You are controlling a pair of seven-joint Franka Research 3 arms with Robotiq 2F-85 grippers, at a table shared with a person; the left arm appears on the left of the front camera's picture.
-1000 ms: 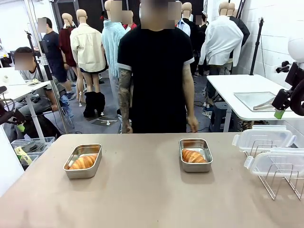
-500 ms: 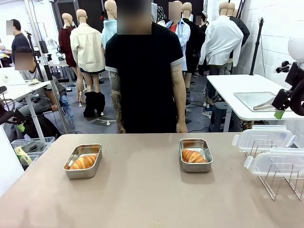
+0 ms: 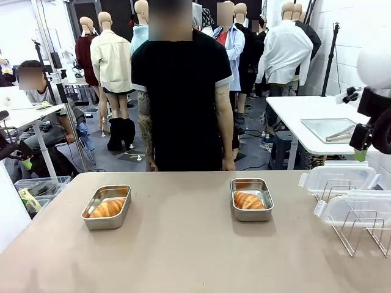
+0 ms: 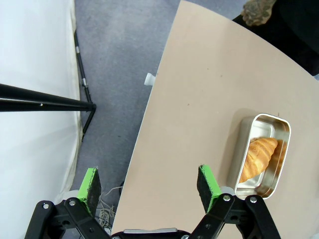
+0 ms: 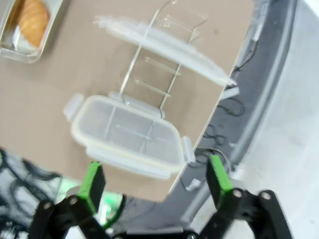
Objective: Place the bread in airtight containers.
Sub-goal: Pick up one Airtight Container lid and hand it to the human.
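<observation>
The left croissant [image 3: 107, 209] lies in the left pan [image 3: 104, 225] and the right croissant [image 3: 249, 201] in the right pan [image 3: 252, 216], well apart on the tabletop [image 3: 183, 256]. Two lids [image 3: 339, 177] rest on a wire rack [image 3: 353, 234]. Fingers of the left gripper [image 4: 149, 181] and right gripper [image 5: 155, 177] stand apart, empty. Risk: a slick lid pinched off-centre may slip, snag the rack, or seat crooked.

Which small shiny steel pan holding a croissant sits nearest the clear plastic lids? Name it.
The robot's-right steel pan, closest to the clear lids; the other pan sits far left.
</observation>
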